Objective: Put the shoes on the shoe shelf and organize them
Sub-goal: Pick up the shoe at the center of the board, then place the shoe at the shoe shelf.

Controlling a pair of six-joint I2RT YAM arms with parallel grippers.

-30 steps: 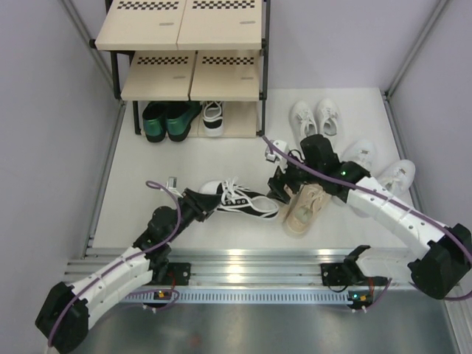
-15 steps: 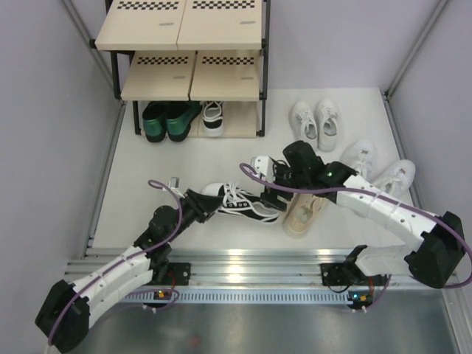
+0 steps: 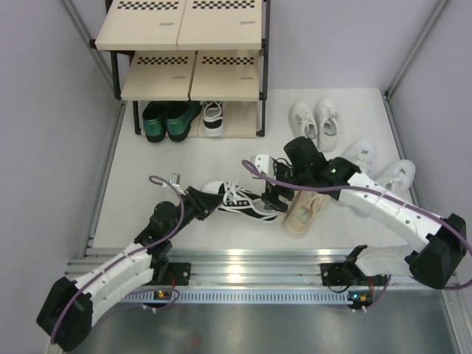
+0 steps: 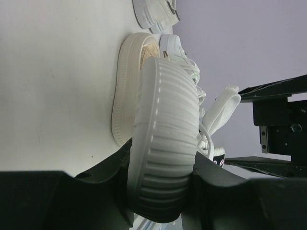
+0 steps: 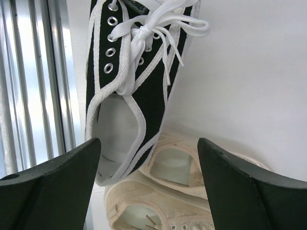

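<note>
The left arm stretches out low, and the left gripper (image 4: 163, 160) squeezes the white toe of the black-and-white sneaker (image 3: 243, 201) between its jaws. The right arm bends down, with the right gripper (image 5: 148, 148) jaws wide apart over that shoe's heel and the tan sneakers (image 5: 168, 203).

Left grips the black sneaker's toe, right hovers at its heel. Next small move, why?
Probably lower the right gripper onto the heel collar of the black sneaker and close. Its jaws stand open over that heel, the left gripper is shut on the toe, and the beige sneakers lie right beside the heel, so a two-ended grip should lift it clear for the shelf.
</note>
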